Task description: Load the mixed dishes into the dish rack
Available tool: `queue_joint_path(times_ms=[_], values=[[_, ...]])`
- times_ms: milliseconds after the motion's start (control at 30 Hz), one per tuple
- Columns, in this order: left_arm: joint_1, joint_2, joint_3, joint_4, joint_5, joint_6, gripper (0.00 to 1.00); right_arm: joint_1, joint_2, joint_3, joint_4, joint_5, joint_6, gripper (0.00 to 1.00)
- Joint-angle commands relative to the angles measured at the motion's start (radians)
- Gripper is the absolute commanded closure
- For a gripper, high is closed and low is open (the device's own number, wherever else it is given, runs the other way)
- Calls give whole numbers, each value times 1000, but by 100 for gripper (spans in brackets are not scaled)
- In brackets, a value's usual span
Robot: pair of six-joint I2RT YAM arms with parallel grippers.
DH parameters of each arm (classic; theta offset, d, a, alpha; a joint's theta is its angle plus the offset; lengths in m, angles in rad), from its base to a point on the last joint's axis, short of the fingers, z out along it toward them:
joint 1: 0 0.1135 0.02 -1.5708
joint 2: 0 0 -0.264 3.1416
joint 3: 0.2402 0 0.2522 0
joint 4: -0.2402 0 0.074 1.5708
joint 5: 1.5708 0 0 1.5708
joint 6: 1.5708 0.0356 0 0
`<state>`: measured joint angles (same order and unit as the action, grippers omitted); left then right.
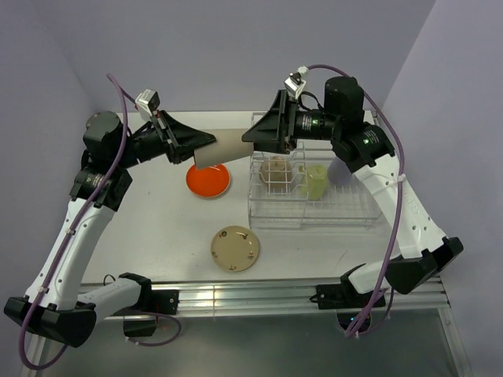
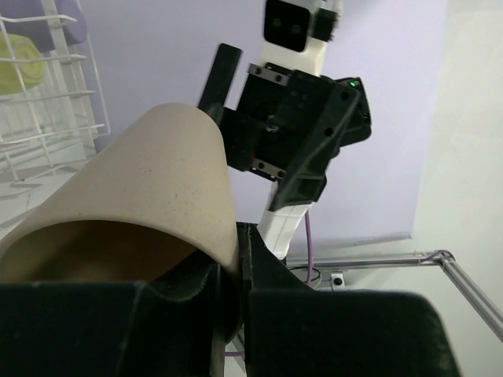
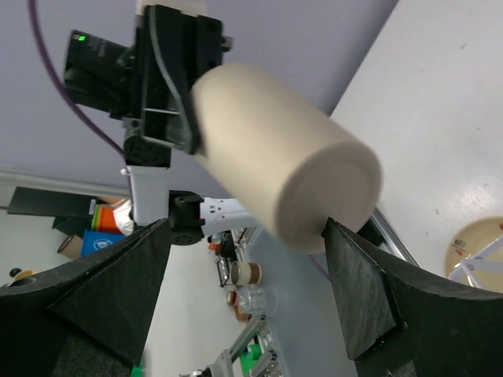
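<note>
L gripper (image 1: pixel 195 153) is clamped on the rim of the tan cup (image 1: pixel 225 147), held sideways in the air above the orange plate (image 1: pixel 208 181); plate lies on the table (image 1: pixel 157 228) w/ the saucer (image 1: pixel 235 249) nearer the front; R gripper (image 1: pixel 253 143) has fingers spread wide either side of the cup's closed end, not gripping; rack (image 1: pixel 346 218) holds a yellow-green cup (image 1: pixel 315 181) plus a tan dish and a purple dish; so approx. three loaded, tan cup prob. mid-handover, plate and saucer left to do.
</note>
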<state>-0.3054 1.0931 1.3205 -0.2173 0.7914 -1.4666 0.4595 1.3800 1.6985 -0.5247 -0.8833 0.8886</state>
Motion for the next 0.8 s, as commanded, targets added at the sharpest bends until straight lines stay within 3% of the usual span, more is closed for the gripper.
queue_joint_path(times_ms=[0,267,567,600,700,767], values=[[-6,-21,8,165,46,-72,100,22,7,36,-41,43,-68,14],[-12,-16,2,248,60,-123,100,34,30,53,-67,49,-108,14],[-32,-38,-119,452,72,-259,100,36,-27,-124,365,-69,127,15],[-32,-41,-127,476,74,-273,100,36,-30,-143,478,-101,162,16],[-35,-42,-158,524,78,-308,100,36,-47,-220,695,-140,295,24],[-37,-42,-168,550,81,-317,100,36,-48,-260,776,-149,371,43]])
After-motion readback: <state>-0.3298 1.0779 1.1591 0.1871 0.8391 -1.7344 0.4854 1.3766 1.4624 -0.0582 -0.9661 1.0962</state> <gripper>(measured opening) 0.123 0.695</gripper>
